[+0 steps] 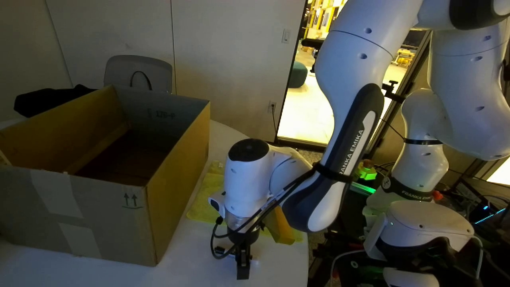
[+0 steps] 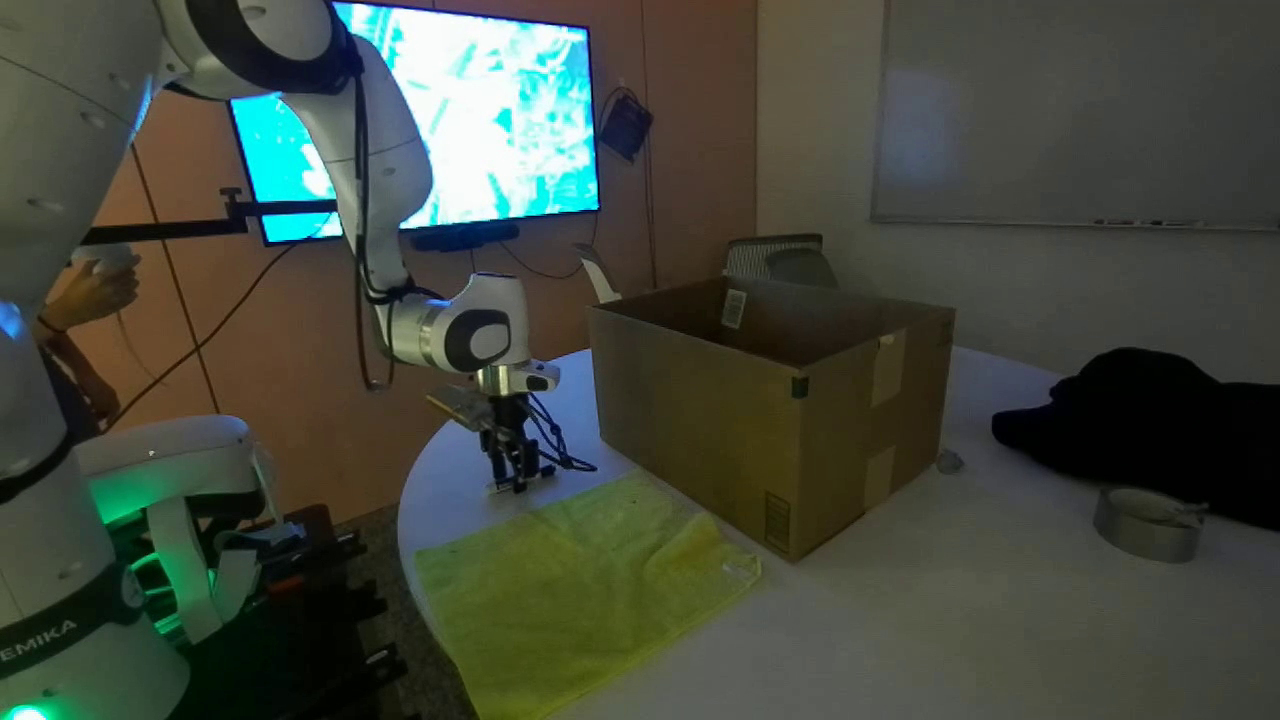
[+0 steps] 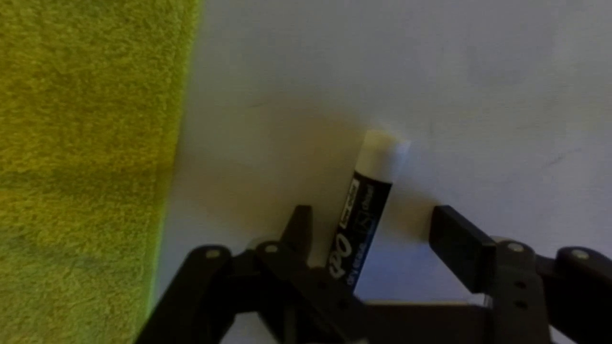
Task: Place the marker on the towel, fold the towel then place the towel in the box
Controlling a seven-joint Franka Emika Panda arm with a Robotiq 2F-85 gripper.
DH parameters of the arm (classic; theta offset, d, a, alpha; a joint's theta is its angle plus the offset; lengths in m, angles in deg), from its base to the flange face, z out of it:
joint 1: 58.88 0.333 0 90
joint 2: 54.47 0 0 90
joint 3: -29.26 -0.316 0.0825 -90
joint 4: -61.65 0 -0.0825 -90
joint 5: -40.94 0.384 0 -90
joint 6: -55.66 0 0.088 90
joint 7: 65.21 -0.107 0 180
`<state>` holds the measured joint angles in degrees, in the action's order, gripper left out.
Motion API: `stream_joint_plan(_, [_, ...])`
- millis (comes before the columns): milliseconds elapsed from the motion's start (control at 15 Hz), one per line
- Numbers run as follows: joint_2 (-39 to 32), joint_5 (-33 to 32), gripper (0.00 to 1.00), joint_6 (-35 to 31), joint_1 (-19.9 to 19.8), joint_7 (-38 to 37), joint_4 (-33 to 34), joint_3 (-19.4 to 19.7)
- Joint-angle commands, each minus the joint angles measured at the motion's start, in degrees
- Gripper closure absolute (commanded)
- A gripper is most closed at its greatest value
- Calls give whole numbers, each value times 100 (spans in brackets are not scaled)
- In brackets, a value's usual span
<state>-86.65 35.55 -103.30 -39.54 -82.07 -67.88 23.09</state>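
Observation:
The marker (image 3: 366,210), black with a white end, lies on the white table between my gripper's fingers in the wrist view. My gripper (image 3: 370,222) is open around it, with a gap on both sides of the marker; its lower end is hidden behind the left finger. The gripper also shows low over the table in both exterior views (image 1: 242,265) (image 2: 515,478). The yellow towel (image 2: 590,590) lies spread flat beside the gripper; it also shows at the left of the wrist view (image 3: 86,157). The open cardboard box (image 2: 700,420) stands beside the towel, also seen in an exterior view (image 1: 177,191).
The round white table (image 2: 920,640) carries everything, and its edge is close to the towel. A tape roll (image 2: 1148,525) and a black cloth (image 2: 1150,420) lie beyond the box. A chair (image 1: 137,75) stands behind. A person's hand (image 2: 100,295) shows at one side.

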Motion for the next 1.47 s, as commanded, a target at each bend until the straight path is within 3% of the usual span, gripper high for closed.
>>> stream_joint_plan(0, [-107, 143, 66, 33, -10, 184, 169, -35])
stream_joint_plan(267, [-15, 72, 92, 203, 86, 151, 166, 0])
stream_joint_plan(600, [357, 9, 89, 469, 196, 57, -83, 33])
stream_joint_plan(933, [1426, -268, 89, 318, 447, -528, -1063, 392])
stream_joint_plan(1200, [2177, -1056, 89, 416, 558, -1627, -1713, 922])
stream_joint_plan(1400, [2420, -1872, 89, 510, 359, -2472, -1913, 1145])
